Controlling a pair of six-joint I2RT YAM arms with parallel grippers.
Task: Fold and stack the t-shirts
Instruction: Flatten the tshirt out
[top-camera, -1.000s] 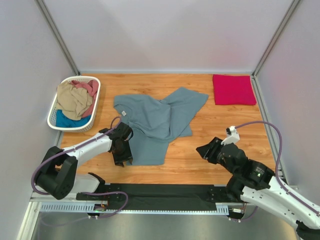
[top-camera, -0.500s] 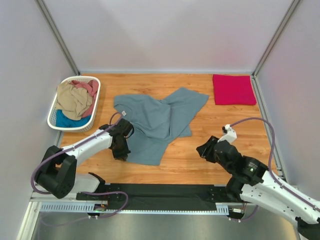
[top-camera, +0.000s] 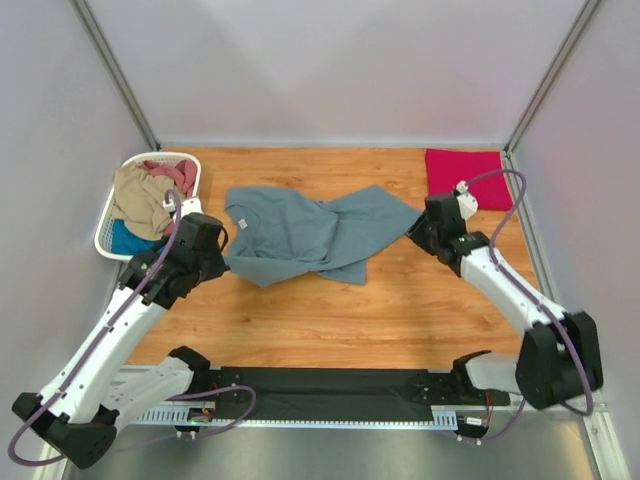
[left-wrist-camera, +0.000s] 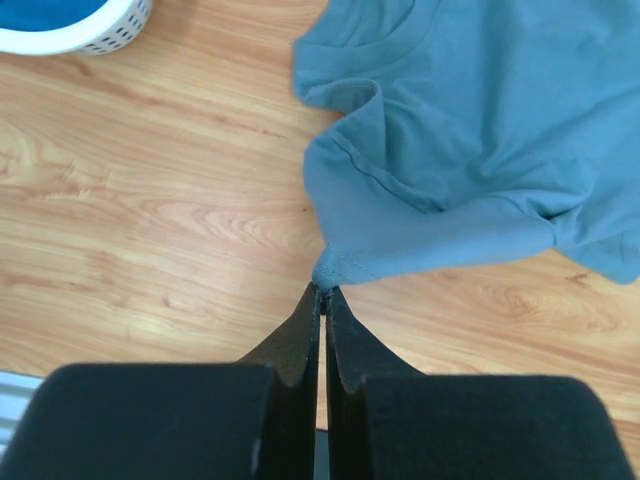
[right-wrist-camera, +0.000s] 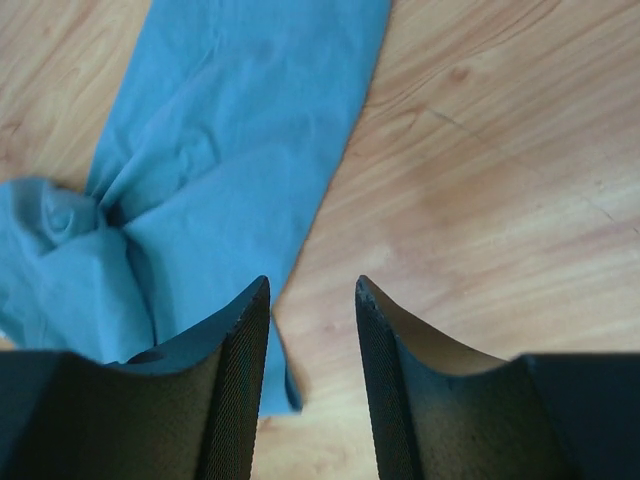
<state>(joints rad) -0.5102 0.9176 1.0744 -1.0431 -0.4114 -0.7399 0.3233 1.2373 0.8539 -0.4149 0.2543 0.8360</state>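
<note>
Left wrist shows left tool pinching grey-blue t-shirt hem; right tool half-open over its edge.

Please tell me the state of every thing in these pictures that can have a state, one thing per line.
grey-blue t-shirt: unfolded, wrinkled on the table, one corner pinched.
crimson t-shirt: folded, lying flat at the far right corner.
laundry basket: holds unfolded shirts, crumpled together.
left gripper: shut on the grey-blue t-shirt's corner.
right gripper: open above the grey-blue t-shirt's edge, holding nothing.
</note>
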